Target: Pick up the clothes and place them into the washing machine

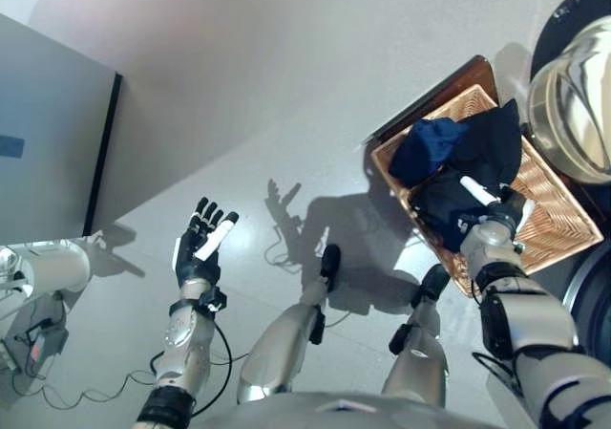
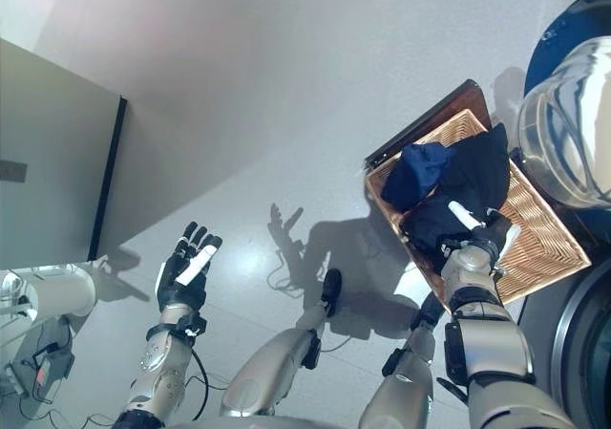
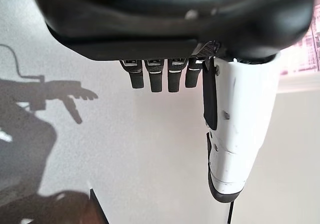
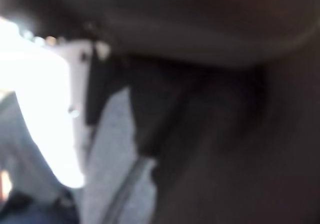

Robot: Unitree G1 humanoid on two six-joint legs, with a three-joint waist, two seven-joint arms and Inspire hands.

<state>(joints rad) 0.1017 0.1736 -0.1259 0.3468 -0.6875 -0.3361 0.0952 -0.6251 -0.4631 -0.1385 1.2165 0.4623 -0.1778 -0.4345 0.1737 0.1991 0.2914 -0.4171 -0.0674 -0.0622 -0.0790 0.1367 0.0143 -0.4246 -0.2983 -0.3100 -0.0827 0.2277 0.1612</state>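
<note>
A wicker basket [image 1: 556, 226] stands raised above the floor at the right. It holds a navy blue garment [image 1: 427, 147] and a black garment [image 1: 492, 140], bunched together. My right hand [image 1: 496, 209] reaches down into the basket and grips the black cloth, its white-covered thumb pointing up. The right wrist view shows the white thumb and blurred dark and grey cloth. The washing machine's round glass door [image 1: 573, 104] stands just right of the basket. My left hand [image 1: 200, 247] hovers over the bare floor at the left, open and holding nothing; its straight fingers [image 3: 157, 77] show in the left wrist view.
A dark wooden board [image 1: 430, 99] lies under the basket's far-left edge. A grey panel [image 1: 48, 133] with a black edge stands at the left. A white machine [image 1: 48, 268] and small gear sit at the lower left.
</note>
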